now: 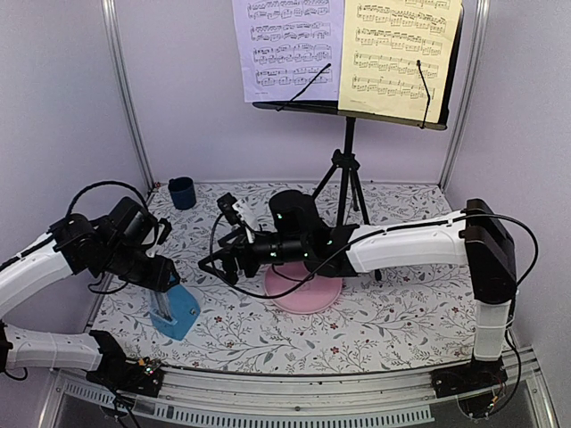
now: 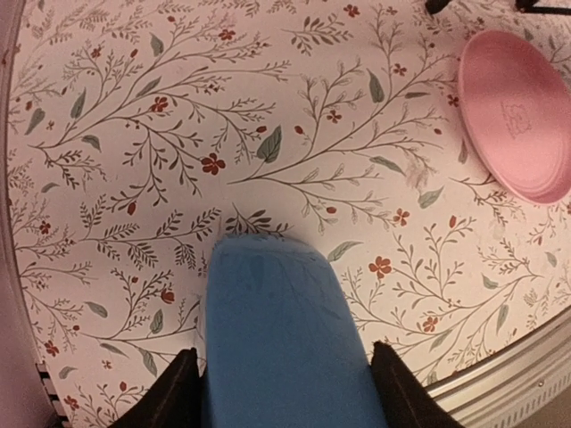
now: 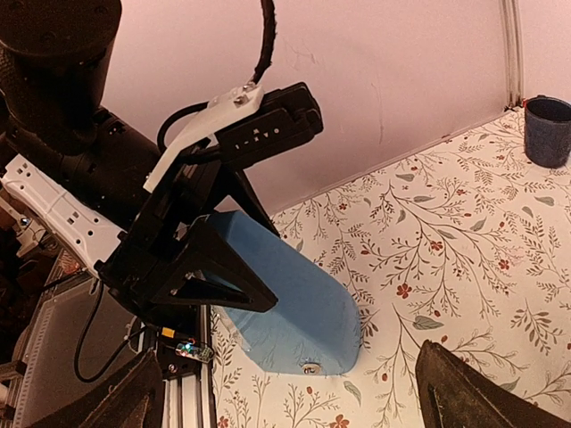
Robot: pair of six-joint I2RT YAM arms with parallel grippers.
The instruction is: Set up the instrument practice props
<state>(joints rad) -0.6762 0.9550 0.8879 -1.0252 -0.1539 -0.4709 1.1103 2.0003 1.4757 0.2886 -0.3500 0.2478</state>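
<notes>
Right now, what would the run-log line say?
left gripper: astride metronome, grip unclear | right gripper: open, pointed at metronome | lilac sheet, yellow sheet: on stand

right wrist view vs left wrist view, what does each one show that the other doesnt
Only the right wrist view: the left gripper and its arm seen from outside, the dark blue cup, the back wall, and the right gripper, open. Only the left wrist view: the pink plate. Both: the blue metronome standing on the floral table cover, held between the left gripper's fingers.
</notes>
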